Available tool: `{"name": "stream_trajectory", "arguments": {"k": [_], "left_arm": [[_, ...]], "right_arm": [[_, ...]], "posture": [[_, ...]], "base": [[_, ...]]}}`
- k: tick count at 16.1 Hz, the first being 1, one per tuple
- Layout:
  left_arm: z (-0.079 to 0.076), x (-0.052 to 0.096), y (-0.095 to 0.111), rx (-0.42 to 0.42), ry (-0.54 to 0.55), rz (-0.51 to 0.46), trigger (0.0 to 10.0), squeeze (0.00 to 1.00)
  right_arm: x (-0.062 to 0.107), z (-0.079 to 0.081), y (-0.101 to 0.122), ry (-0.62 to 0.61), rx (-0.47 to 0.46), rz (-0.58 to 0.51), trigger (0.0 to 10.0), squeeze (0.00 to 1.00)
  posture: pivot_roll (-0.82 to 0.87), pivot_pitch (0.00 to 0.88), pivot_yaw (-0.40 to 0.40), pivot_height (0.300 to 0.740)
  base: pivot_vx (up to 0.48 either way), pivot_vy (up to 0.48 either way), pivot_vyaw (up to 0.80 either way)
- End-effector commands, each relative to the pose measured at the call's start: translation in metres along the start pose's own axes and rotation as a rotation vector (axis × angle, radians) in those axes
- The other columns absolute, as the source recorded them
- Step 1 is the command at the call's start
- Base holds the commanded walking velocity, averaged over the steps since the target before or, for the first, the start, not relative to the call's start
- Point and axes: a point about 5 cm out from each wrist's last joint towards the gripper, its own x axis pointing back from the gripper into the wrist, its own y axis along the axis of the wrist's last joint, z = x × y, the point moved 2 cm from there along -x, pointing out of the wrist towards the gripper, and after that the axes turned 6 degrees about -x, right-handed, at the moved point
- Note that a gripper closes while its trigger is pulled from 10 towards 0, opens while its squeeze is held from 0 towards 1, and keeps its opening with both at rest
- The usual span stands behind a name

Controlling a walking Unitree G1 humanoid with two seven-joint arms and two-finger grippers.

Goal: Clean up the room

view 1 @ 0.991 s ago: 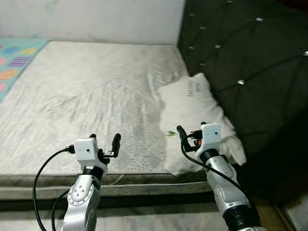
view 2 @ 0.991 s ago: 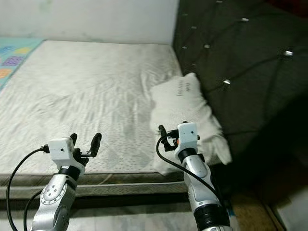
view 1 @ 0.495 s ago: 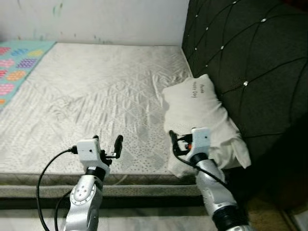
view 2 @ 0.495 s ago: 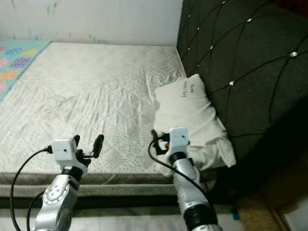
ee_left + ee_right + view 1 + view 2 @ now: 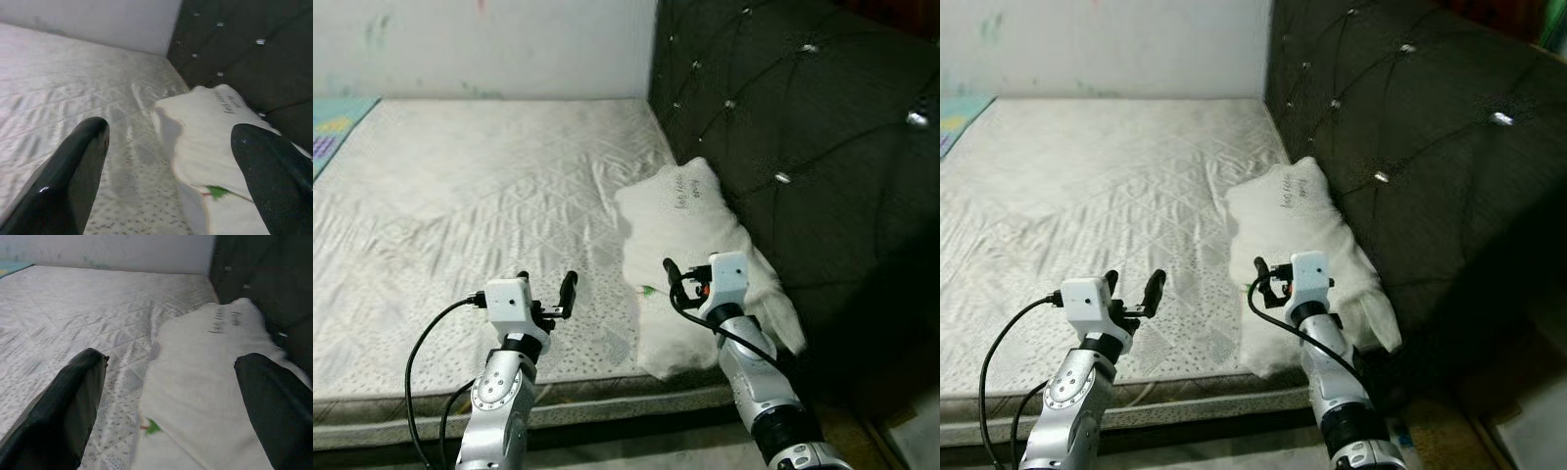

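Observation:
A crumpled white pillow (image 5: 690, 235) with small dark writing lies on the bare white mattress (image 5: 470, 196), against the headboard at the right. A small green mark (image 5: 649, 290) shows at its left edge. My right gripper (image 5: 685, 279) hovers over the pillow's near end, open, with nothing between its fingers; the right wrist view looks along the pillow (image 5: 210, 362). My left gripper (image 5: 546, 289) is open above the mattress's front part, left of the pillow (image 5: 215, 127), and holds nothing.
A dark tufted headboard (image 5: 783, 117) with shiny buttons rises along the right. A pale wall (image 5: 489, 49) closes the far side. A colourful mat's corner (image 5: 333, 122) shows at the far left. The mattress's front edge (image 5: 607, 406) runs below my arms.
The whole picture has shifted, so the camera has moved; the pillow now sits further left in view. Both grippers stay open, holding nothing.

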Motion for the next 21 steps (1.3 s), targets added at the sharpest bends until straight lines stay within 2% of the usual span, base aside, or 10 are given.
{"name": "stream_trajectory", "arguments": {"k": [1, 4, 9, 15, 21], "left_arm": [[0.0029, 0.0, -0.0019, -0.005, 0.015, 0.007, 10.0, 0.0], [0.0019, -0.0036, -0.0081, 0.005, 0.042, 0.044, 10.0, 0.0], [0.0018, -0.0064, -0.0049, 0.017, 0.023, 0.028, 10.0, 0.0], [0.0005, -0.0054, -0.0059, 0.023, 0.016, 0.028, 10.0, 0.0], [0.0008, -0.005, -0.0054, 0.021, 0.017, 0.026, 10.0, 0.0]], "right_arm": [[-0.0032, 0.0058, 0.0041, 0.014, 0.002, -0.018, 10.0, 0.0], [-0.0032, 0.0047, 0.0024, 0.017, 0.006, -0.013, 10.0, 0.0], [-0.0054, 0.0038, 0.0036, 0.018, 0.011, -0.013, 10.0, 0.0], [-0.0044, 0.0022, 0.0028, 0.018, 0.021, -0.015, 10.0, 0.0], [-0.0041, 0.0023, 0.0024, 0.023, 0.029, -0.013, 10.0, 0.0]], "posture": [[-0.03, 0.0, -0.02, 0.74], [-0.03, 0.0, -0.027, 0.74], [-0.03, 0.0, -0.03, 0.74], [-0.03, 0.0, -0.031, 0.74], [-0.03, 0.0, -0.031, 0.74]], "base": [[0.0, 0.0, 0.0], [0.0, 0.0, 0.0], [0.0, 0.0, -0.16], [0.0, 0.281, -0.7], [0.0, 0.296, 0.0]]}}
